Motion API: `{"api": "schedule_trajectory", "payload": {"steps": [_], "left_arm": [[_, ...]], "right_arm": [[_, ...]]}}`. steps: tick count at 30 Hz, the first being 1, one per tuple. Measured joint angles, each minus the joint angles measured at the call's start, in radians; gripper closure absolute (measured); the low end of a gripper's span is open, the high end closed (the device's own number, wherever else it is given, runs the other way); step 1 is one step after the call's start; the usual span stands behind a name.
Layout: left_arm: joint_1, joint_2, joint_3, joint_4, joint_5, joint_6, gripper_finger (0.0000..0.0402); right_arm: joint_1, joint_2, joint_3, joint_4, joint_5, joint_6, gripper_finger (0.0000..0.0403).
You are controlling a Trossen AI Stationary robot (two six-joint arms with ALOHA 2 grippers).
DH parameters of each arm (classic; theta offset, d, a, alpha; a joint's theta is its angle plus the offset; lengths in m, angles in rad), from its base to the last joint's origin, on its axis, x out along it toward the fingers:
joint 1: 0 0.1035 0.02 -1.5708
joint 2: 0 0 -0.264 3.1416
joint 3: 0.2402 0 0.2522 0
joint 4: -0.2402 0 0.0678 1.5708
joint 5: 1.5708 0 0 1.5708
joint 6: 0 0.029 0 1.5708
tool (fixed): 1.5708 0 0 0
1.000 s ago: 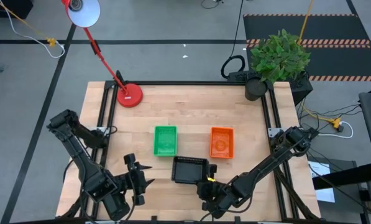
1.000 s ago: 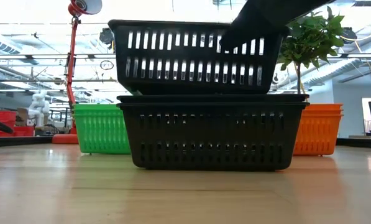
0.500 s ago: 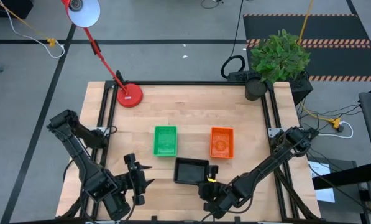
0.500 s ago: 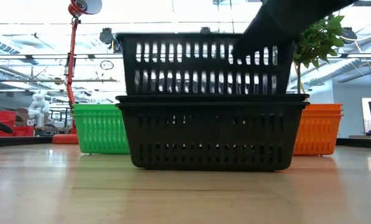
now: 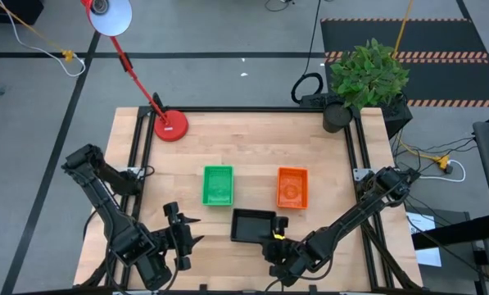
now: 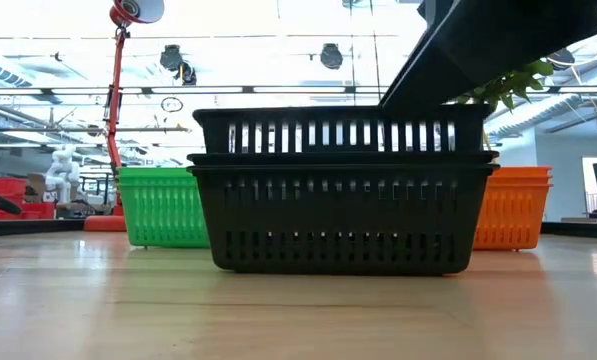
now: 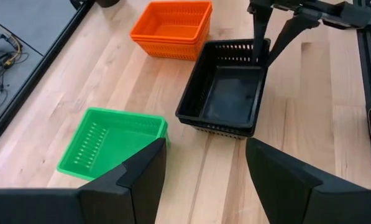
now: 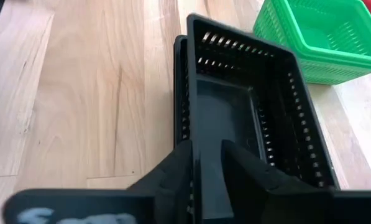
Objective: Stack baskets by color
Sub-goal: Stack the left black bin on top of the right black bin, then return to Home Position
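At lower centre, the right gripper (image 7: 267, 37), fingers slightly parted astride the wall of the black baskets (image 5: 252, 225), seats the last one; green (image 5: 218, 185) and orange (image 5: 292, 187) stacks appear complete.

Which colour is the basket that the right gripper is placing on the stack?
Black: the top basket at the right gripper is black, clearest in the left wrist view.

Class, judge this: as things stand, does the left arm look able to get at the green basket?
Probably yes. The left gripper is open and waits just short of the green basket, with only bare table between them.
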Motion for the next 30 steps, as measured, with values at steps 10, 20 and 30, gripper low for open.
{"api": "schedule_trajectory", "payload": {"steps": [10,20,30], "left_arm": [[0.005,0.000,0.000,0.001,-0.020,0.035,0.0179],[0.079,0.000,0.000,0.058,-0.079,0.232,0.0179],[0.097,-0.040,-0.001,0.014,-0.134,0.196,0.0250]], "right_arm": [[0.035,-0.055,0.000,-0.015,0.002,-0.041,0.0267],[0.092,-0.222,-0.018,-0.066,0.031,-0.084,0.0271],[0.161,-0.496,-0.374,0.189,0.109,-0.117,0.0357]]}}
